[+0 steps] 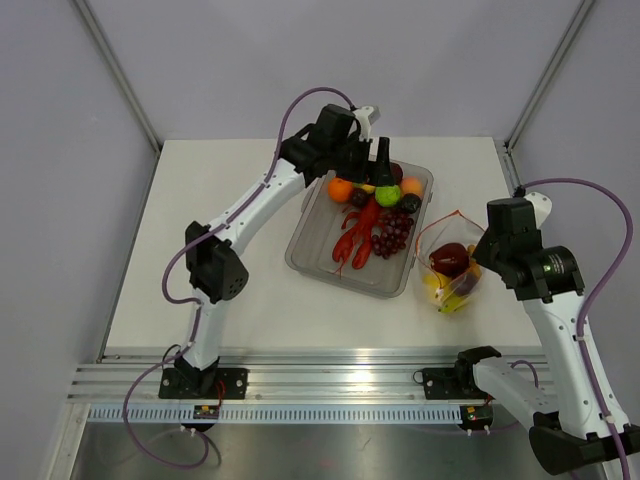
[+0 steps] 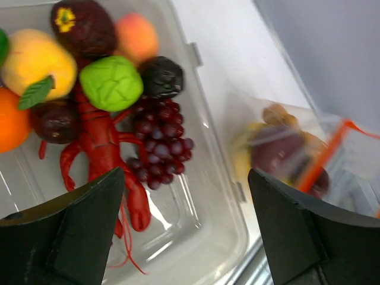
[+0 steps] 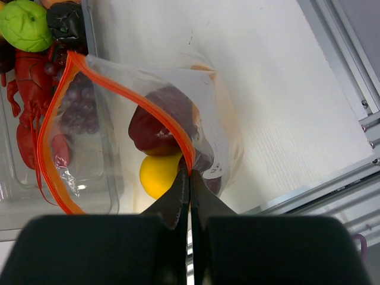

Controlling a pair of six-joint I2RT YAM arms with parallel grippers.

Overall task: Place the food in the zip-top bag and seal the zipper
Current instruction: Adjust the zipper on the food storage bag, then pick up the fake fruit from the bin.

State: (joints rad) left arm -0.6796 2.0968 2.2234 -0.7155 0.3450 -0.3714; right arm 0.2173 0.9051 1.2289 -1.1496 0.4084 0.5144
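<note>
The right gripper (image 3: 189, 173) has its two dark fingers pressed together, pinching the orange-red zipper (image 3: 122, 84) at one end of the mouth of the zip-top bag (image 3: 113, 127). In the top view these fingertips show too, at the bag's edge. From the pinched spot the zipper strip curves away in a wide loop, and the two sides of the mouth stand apart. The bag sits on the white table (image 1: 230, 290) just to the right of the clear tray (image 1: 300, 250), with its far lip leaning over the tray's wall.

Inside the bag lie a dark red fruit (image 3: 155, 123) and, below it, something round and yellow (image 3: 159, 176). The crumpled plastic and glare blur anything else in there.

The left gripper (image 2: 185, 174) is spread wide, with nothing between its fingers. It hovers over the far end of the tray, and its fingers (image 2: 77, 228) cut off the lower corners of that view.

Beneath it the tray holds a red lobster (image 2: 100, 148), partly behind the left finger, and purple grapes (image 2: 161, 143) touching it. Farther back are a green pepper (image 2: 111, 83), a blackish fruit (image 2: 161, 76), a yellow fruit with a leaf (image 2: 34, 58), a dark red fruit (image 2: 83, 27) and a peach-coloured one (image 2: 136, 37). An orange (image 2: 9, 122) is cropped by the frame edge.

In the left wrist view the bag appears only as a soft blur at the right.
</note>
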